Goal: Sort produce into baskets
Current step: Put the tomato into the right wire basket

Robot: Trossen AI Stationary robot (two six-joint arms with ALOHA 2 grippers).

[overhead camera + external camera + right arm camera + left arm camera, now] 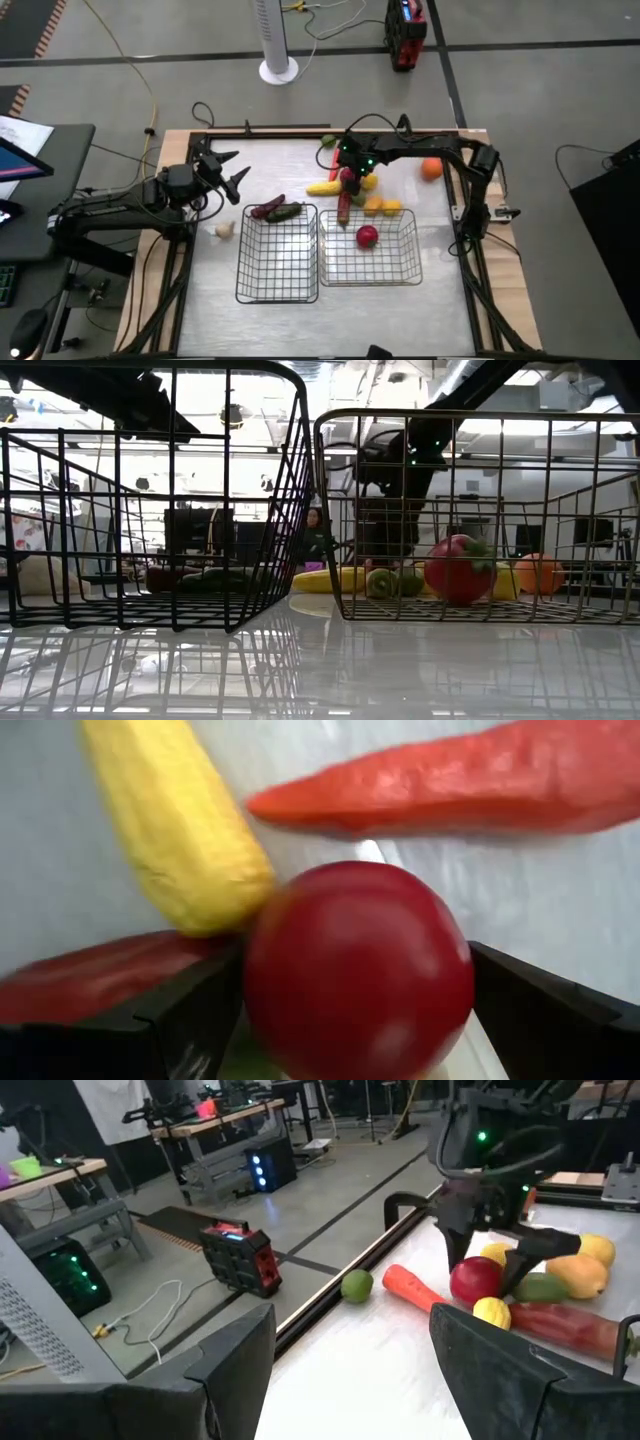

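Two wire baskets stand side by side at the table's middle, the left one [240,262] and the right one [414,252]. Just beyond them lies a pile of produce. My right gripper [355,960] points steeply down into that pile, open, with its fingers on either side of a round red piece [476,1278]. That piece rests on the table against a yellow corn cob [180,830], a red carrot [450,785] and a long dark red piece [90,975]. My left gripper [232,172] waits open above the table's left side, holding nothing. My right gripper comes from above with one finger [190,1010] on each side of the round red piece [300,920], which rests on the table. I cannot tell whether either finger touches it.
The left basket holds a maroon and a green long piece [276,210]. A red round piece [367,236] lies in the right basket, and yellow pieces [381,206] lie just beyond it. An orange [431,169], a lime [328,140] and garlic [224,229] lie loose on the table.
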